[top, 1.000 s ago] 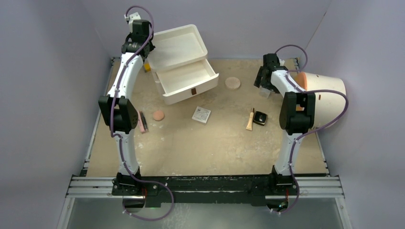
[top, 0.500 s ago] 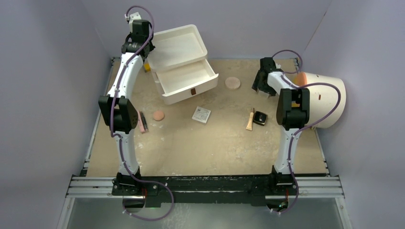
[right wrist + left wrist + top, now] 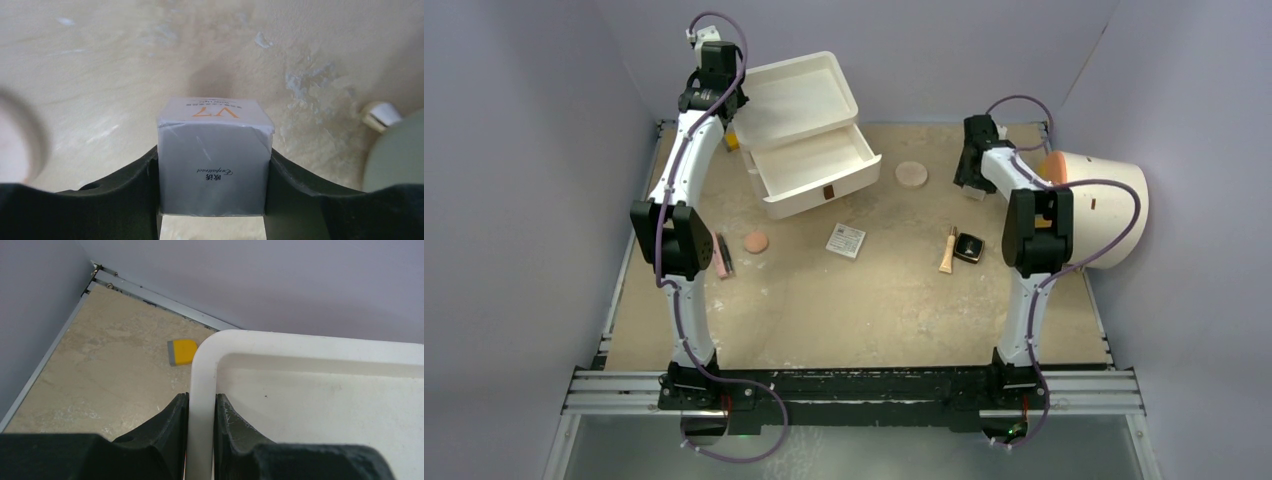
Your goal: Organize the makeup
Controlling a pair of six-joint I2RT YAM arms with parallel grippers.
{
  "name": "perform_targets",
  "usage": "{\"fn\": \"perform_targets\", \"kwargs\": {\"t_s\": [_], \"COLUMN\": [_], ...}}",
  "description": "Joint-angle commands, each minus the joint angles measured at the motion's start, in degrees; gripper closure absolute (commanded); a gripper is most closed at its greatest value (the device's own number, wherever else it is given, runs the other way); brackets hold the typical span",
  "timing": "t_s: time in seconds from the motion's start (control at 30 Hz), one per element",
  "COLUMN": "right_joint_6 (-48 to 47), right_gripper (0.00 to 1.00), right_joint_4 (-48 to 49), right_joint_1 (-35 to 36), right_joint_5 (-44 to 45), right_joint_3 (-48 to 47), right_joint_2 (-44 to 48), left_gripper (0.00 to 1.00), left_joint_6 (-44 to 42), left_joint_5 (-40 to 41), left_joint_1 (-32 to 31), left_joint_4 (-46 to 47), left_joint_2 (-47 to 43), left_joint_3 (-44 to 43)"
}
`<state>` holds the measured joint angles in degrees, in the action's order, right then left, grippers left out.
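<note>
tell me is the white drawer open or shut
Open. In the top view the drawer stands pulled out from under the top tray, its bare floor showing, with nothing inside it.

A white plastic drawer box [image 3: 796, 95] stands at the back left, its open drawer [image 3: 814, 165] sticking out in front. A small yellow block [image 3: 182, 351] lies just left of it, and 1 round peach disc [image 3: 912, 174] lies right of the drawer. A second round peach disc [image 3: 755, 242] lies in front, with a slim pink-and-black stick [image 3: 722, 255] to its left. A white square patterned box [image 3: 846, 240] lies in the middle. Right of it, a tan tube [image 3: 948, 250] lies just beside a black square compact [image 3: 969, 247]. Behind them my right gripper holds a small white cube box [image 3: 215, 150]. A big cream cylinder [image 3: 1104, 205] lies far right.
</note>
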<state>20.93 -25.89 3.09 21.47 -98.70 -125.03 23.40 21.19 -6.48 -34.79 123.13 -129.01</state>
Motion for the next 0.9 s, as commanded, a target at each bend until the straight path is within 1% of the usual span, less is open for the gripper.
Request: {"fn": "perform_targets", "kwargs": {"t_s": [0.0, 0.1, 0.23, 0.3, 0.37, 0.43, 0.53, 0.7, 0.77, 0.87], "right_joint_6": [-6.64, -9.62, -12.74, -14.26, -16.05, -17.04, -18.46, -20.41, -20.66, -20.71], "right_gripper": [1.00, 1.00, 1.00, 1.00, 1.00, 1.00, 1.00, 1.00, 1.00, 1.00], "right_joint_4": [-0.12, -2.54, -2.86, -3.07, -4.04, -5.36, -6.41, -10.04, -11.35, -11.47], "right_joint_1": [5.76, 8.40, 10.65, 11.48, 12.59, 13.21, 13.59, 15.14, 16.87, 18.60], "right_joint_5": [4.12, 2.75, -3.20, -6.33, -7.11, -9.76, -17.88, -34.94, -37.45, -38.39], "right_joint_3": [-5.10, -10.88, -15.72, -17.49, -19.65, -22.29, -24.47, -29.09, -31.23, -33.45], "right_joint_2": [12.60, 15.54, 18.54, 19.24, 19.22, 18.72, 18.26, 15.56, 13.82, 11.43], "left_gripper": [1.00, 1.00, 1.00, 1.00, 1.00, 1.00, 1.00, 1.00, 1.00, 1.00], "left_joint_6": [2.33, 2.61, 2.73, 2.79, 2.78, 2.79, 2.71, 2.62, 2.70, 2.71], "left_joint_5": [-2.65, -2.73, -3.15, -3.30, -3.35, -3.44, -3.61, -3.95, -4.13, -4.22], "left_joint_1": [0.68, 0.68, 0.68, 0.68, 0.68, 0.66, 0.59, 0.55, 0.46, 0.33], "left_joint_4": [-4.04, -4.23, -4.41, -4.64, -4.72, -4.76, -4.85, -4.85, -4.85, -4.85], "left_joint_2": [4.48, 4.44, 4.48, 4.46, 4.49, 4.42, 4.48, 4.56, 4.56, 4.65], "left_joint_3": [0.19, 0.08, -0.14, -0.34, -0.45, -0.53, -0.62, -0.61, -0.63, -0.54]}}
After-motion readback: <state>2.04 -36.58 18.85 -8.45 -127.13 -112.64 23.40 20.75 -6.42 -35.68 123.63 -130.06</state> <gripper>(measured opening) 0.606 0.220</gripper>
